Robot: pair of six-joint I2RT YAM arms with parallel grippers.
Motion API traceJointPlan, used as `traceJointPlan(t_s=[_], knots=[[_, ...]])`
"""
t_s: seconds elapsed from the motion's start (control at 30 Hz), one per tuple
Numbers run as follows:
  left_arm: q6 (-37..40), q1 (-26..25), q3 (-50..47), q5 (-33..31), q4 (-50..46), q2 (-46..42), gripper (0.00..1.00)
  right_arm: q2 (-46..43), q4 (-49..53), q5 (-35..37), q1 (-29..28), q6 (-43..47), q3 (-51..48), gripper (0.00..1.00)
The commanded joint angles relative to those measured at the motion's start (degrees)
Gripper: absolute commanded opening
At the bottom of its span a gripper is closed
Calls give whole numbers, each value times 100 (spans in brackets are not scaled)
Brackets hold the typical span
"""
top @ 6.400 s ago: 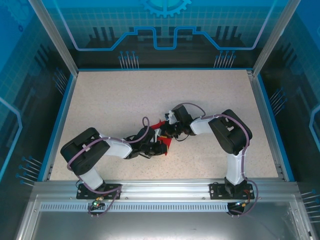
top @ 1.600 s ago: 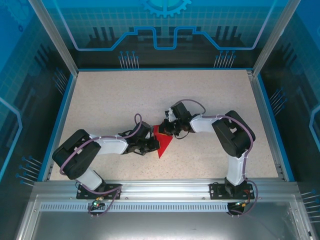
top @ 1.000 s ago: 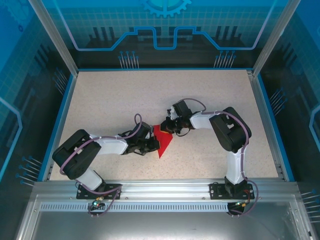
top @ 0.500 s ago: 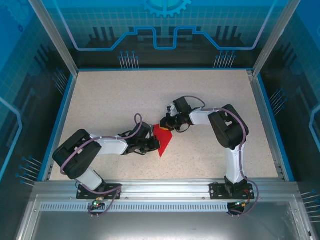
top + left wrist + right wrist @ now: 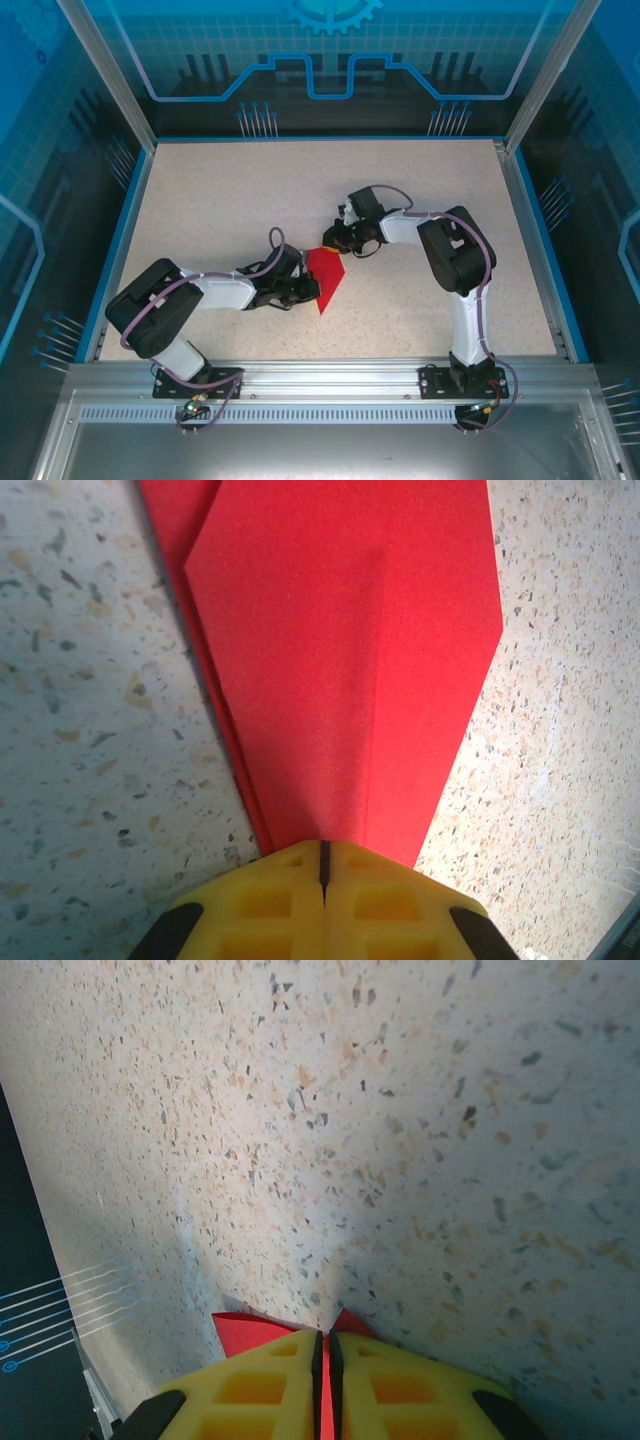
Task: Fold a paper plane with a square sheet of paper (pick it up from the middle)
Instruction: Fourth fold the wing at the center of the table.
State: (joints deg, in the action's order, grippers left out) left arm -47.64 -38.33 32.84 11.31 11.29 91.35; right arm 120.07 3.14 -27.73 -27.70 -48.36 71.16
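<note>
The red sheet of paper [image 5: 326,276], folded into a narrow pointed shape, lies flat mid-table with its point toward the near edge. In the left wrist view the paper [image 5: 340,660] shows layered flaps and a lengthwise crease. My left gripper [image 5: 306,287] is shut, its yellow fingertips [image 5: 290,875] resting on the paper's left side; the slit between them [image 5: 323,846] holds a bit of the paper. My right gripper [image 5: 334,241] is at the paper's far end. Its jaws [image 5: 322,1338] stand almost together, with a red strip of paper [image 5: 240,1328] between them.
The speckled tabletop [image 5: 230,200] is bounded by a blue rim [image 5: 118,240] and an aluminium rail [image 5: 320,375] at the near edge. Both arms reach in toward the middle from their bases.
My right gripper has shifted slightly away and to the right at the paper's far end, and that end now spreads a little wider. The left arm has also moved slightly.
</note>
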Motion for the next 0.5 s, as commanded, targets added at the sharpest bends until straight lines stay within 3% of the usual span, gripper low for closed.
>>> traceJointPlan(t_s=[0.0, 0.47], knots=[[159, -69, -318, -287, -1049, 287, 0, 298, 59, 506, 191, 143, 200, 14], [236, -70, -330, -322, -1128, 278, 0, 388, 223, 543, 398, 178, 547, 15]])
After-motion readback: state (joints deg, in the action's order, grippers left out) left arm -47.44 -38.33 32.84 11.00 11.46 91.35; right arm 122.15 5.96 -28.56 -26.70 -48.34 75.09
